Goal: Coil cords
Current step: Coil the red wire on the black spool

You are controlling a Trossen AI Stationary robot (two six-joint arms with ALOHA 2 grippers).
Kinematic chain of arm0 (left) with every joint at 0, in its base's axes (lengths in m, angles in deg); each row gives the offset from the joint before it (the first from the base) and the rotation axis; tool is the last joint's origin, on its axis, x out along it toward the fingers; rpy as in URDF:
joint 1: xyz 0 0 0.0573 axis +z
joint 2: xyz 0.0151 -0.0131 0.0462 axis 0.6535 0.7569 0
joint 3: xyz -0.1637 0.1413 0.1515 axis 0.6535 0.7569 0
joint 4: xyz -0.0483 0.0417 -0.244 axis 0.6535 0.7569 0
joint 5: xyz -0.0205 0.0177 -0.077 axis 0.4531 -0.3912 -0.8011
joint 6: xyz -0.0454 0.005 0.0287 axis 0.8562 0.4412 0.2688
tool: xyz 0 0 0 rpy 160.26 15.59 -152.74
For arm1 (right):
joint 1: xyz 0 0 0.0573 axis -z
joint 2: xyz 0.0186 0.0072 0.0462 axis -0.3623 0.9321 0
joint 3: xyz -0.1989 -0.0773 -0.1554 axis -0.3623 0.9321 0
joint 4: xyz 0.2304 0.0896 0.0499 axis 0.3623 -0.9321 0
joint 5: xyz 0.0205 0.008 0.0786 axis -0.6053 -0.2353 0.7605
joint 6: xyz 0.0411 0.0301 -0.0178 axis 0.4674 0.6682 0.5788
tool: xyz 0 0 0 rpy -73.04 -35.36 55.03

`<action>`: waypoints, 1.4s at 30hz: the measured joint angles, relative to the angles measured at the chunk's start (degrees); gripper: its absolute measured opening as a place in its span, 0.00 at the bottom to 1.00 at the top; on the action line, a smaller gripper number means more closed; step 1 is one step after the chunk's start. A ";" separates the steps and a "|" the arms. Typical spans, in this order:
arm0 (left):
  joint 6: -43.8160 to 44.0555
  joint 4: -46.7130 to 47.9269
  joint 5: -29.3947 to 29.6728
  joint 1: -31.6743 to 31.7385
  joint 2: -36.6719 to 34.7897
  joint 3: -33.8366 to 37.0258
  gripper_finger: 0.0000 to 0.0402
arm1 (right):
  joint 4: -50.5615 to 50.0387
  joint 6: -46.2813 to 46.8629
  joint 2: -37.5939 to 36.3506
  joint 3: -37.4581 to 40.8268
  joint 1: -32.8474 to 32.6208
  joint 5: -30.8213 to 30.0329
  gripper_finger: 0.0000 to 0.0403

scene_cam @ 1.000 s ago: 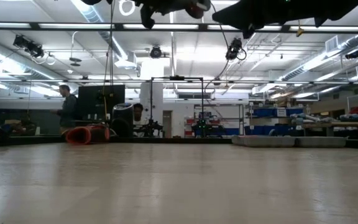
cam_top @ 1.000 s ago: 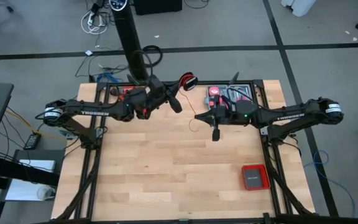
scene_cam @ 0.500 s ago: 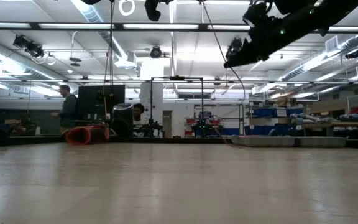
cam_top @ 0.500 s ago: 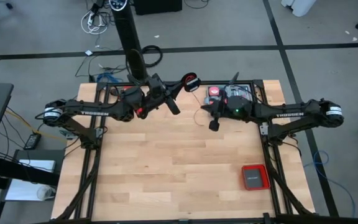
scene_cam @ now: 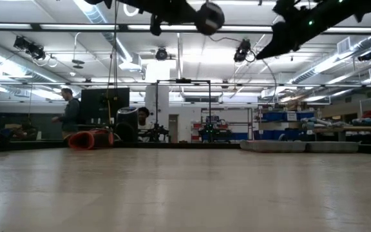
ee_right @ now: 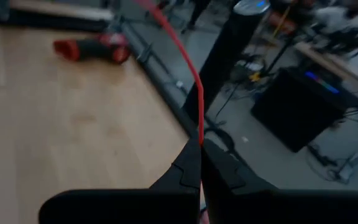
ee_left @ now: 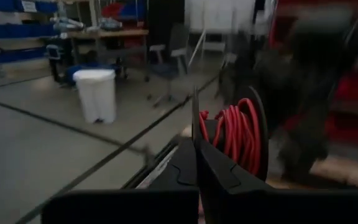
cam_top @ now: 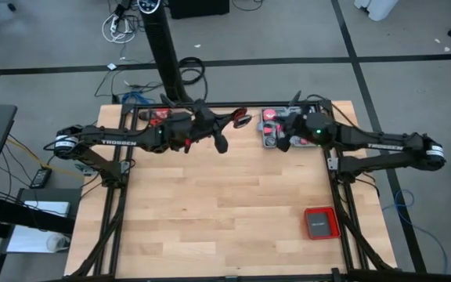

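- The cord [ee_left: 236, 134] is thin, glossy red wire, wound in tight round loops on a dark spool.
- The left gripper [ee_left: 196, 144] is raised above the table's far edge, fingers clamped on the dark spool's rim.
- The right gripper [ee_right: 200, 148] is raised just right of centre, fingers pinching the cord's straight free length.

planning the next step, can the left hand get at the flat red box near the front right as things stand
Probably not right away. The left hand is shut on the red cord's spool up near the table's far edge, while the red box lies by the right arm's side. Nothing stands between them.
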 joint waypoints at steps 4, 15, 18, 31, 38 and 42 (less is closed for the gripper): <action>-5.21 7.41 2.06 0.00 0.00 0.00 0.00 | 0.81 -0.43 -4.22 0.00 -0.65 -1.39 0.00; -5.26 17.28 2.61 0.00 0.26 0.00 0.00 | 12.07 -1.79 -4.20 0.04 -6.27 -2.07 0.00; -5.20 18.75 2.60 0.00 0.70 -0.01 0.00 | 16.07 -1.79 -2.64 0.04 -8.05 -1.62 0.00; -2.89 18.87 3.16 -0.01 6.11 0.00 0.00 | 38.85 -4.26 14.02 0.04 -15.61 -1.38 0.00; -0.41 14.92 7.02 0.00 7.72 0.04 0.00 | 46.72 -4.24 20.89 0.04 -16.93 -1.64 0.00; 0.54 10.48 9.22 0.00 8.39 0.04 0.00 | 48.74 -2.43 24.45 0.00 -17.29 0.56 0.00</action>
